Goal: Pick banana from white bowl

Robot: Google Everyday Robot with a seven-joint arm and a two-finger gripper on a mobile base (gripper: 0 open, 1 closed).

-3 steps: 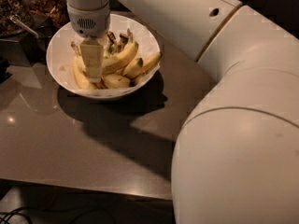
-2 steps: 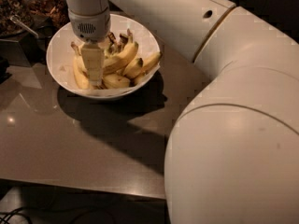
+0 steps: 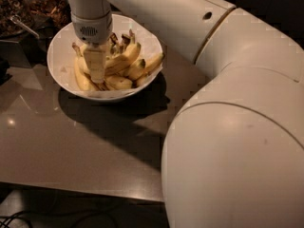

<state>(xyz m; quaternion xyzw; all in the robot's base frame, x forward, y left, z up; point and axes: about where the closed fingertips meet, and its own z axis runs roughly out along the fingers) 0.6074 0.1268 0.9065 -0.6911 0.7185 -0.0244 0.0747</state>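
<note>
White, glossy, round and wide: the white bowl point(image 3: 61, 56) sits at the far left of a smooth grey-brown table top point(image 3: 71, 146) with a soft sheen, and casts a hard dark shadow to its right. The banana point(image 3: 79, 76) is the longest one. Gently curved, matte yellow, it lies along the bowl's left inner wall with its dark stem up near the rim. Shorter bananas point(image 3: 124, 61) are heaped to its right, dark ends pointing outward.

The gripper point(image 3: 97, 75) is cream plastic, flat-sided, and points straight down into the pile, just beside the banana on its right. Can't tell from this view whether it is spread or clamped on anything. Above it is a grey ribbed wrist housing point(image 3: 90, 30) with a small vent. The arm point(image 3: 166, 13) is smooth off-white shell in big rounded links that fill the right half of the view. At top left there are clear jars of brownish bits, with a thin metal handle point(image 3: 23, 26) sticking out.

Versus 1 s ago:
- The wrist sits slightly lower in the bowl.
- The big near link covers a bit more of the table.
- The bowl and fruit lie as before.
</note>
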